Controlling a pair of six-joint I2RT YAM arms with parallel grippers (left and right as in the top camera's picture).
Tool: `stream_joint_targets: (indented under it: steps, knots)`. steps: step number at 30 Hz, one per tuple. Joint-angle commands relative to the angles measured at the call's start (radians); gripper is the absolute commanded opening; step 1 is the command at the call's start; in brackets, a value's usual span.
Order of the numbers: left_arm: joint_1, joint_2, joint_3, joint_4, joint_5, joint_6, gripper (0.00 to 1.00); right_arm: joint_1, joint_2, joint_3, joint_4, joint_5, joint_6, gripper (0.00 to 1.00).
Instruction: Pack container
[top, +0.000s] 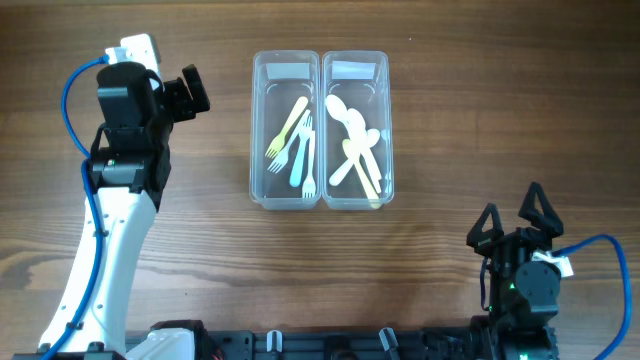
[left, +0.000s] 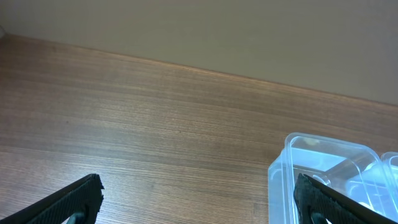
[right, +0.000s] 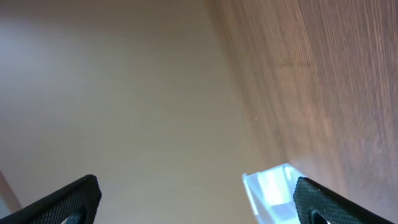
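Note:
Two clear plastic containers stand side by side at the table's middle. The left container (top: 286, 130) holds several pastel forks (top: 297, 145). The right container (top: 356, 130) holds several pale spoons (top: 355, 150). My left gripper (top: 193, 90) is open and empty, raised to the left of the containers; its wrist view shows a container corner (left: 323, 168) at lower right. My right gripper (top: 513, 222) is open and empty near the front right edge, pointing nearly level; a container corner (right: 270, 186) shows in its wrist view.
The wooden table (top: 470, 90) surrounds the containers. The arm bases and a dark rail (top: 330, 345) run along the front edge. A blue cable (top: 600, 250) loops by the right arm.

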Motion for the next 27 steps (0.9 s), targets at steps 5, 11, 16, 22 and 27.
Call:
stream_joint_targets:
  steps: [5,11,16,22,27]
  knots:
    - [0.006,-0.009,0.018,0.002,-0.013,-0.005,1.0,-0.005,-0.016,-0.005,0.01,0.053,-0.205,1.0]
    - [0.006,-0.009,0.018,0.002,-0.013,-0.005,1.0,-0.005,-0.016,-0.006,0.012,0.108,-0.901,1.0]
    - [0.006,-0.009,0.018,0.002,-0.013,-0.005,1.0,-0.005,-0.016,-0.006,0.01,0.108,-1.328,1.0]
    - [0.006,-0.009,0.018,0.002,-0.013,-0.005,1.0,-0.005,-0.016,-0.006,0.006,0.175,-1.506,1.0]
    - [0.006,-0.009,0.018,0.002,-0.013,-0.005,1.0,-0.005,-0.017,-0.006,0.01,0.216,-1.553,1.0]
